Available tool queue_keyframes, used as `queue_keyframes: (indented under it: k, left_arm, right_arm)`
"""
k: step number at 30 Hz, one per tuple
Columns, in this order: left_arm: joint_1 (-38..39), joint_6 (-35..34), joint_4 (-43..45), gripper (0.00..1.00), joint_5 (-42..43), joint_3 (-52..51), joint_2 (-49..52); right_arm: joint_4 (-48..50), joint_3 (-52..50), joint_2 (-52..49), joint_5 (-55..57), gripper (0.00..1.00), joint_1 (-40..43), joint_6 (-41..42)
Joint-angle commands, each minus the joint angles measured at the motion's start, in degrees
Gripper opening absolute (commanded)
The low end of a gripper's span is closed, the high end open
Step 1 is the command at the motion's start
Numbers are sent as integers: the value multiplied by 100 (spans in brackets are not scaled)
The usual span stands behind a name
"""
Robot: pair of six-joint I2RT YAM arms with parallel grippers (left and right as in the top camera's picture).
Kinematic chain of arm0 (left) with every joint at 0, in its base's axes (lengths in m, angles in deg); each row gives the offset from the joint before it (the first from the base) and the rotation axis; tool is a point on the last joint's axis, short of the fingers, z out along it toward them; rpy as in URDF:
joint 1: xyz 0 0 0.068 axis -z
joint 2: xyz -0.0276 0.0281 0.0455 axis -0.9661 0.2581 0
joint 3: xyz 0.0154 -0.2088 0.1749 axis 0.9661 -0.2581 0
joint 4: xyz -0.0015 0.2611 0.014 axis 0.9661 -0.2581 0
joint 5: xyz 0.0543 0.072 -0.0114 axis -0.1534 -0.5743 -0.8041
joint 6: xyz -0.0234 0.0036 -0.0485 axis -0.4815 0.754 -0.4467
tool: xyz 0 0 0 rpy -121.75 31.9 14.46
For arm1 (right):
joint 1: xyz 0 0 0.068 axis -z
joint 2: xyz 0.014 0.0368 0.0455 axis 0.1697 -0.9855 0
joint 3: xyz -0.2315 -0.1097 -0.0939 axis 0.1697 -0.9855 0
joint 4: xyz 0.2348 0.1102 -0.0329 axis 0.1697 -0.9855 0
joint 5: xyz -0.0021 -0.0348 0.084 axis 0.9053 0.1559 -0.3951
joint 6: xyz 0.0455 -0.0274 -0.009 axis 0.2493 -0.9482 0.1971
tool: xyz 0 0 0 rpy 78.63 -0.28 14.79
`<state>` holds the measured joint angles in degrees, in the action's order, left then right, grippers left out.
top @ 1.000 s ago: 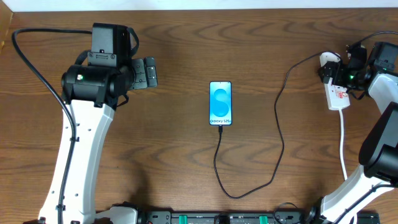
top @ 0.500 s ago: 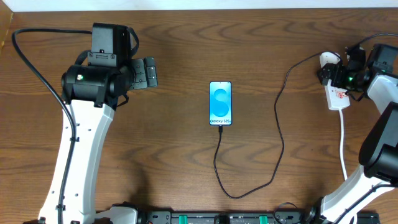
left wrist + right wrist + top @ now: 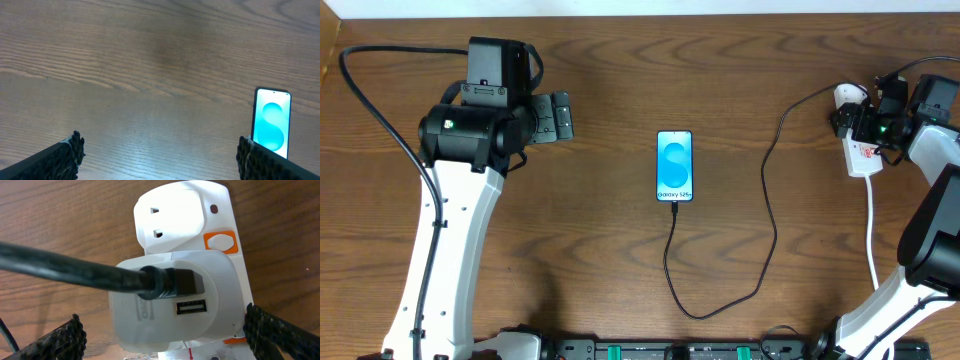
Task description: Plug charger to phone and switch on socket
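Phone (image 3: 675, 166): charger (image 3: 769, 205) plugged into bottom edge.
Left gripper (image 3: 160, 165): fingers released, empty.
Right gripper (image 3: 165, 336): fingers released, straddling socket (image 3: 220, 215).

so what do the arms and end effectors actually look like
Both arms are white links with black joint housings; the left arm and right arm each show a small green light near the wrist. A black cable loops from the left arm. The left end effector and right end effector are black, with ridged fingers.
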<state>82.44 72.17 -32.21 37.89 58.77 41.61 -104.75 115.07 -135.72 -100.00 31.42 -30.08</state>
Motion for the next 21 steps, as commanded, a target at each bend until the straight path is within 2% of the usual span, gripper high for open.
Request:
queue_keyframes:
  k: [1,4,15,17,21]
  left_arm:
    - [11,33,-13,98,-94,37,0]
    - [11,33,-13,98,-94,37,0]
    - [11,33,-13,98,-94,37,0]
    - [11,33,-13,98,-94,37,0]
    - [11,33,-13,98,-94,37,0]
  right_arm:
    - [-96,-177,-66,-417,99,-37,369]
    - [-98,-177,-66,-417,99,-50,647]
    - [-127,-177,-66,-498,96,-302,887]
    - [-223,-177,-66,-490,90,-304,970]
    - [-452,-184,-66,-479,89,-299,1246]
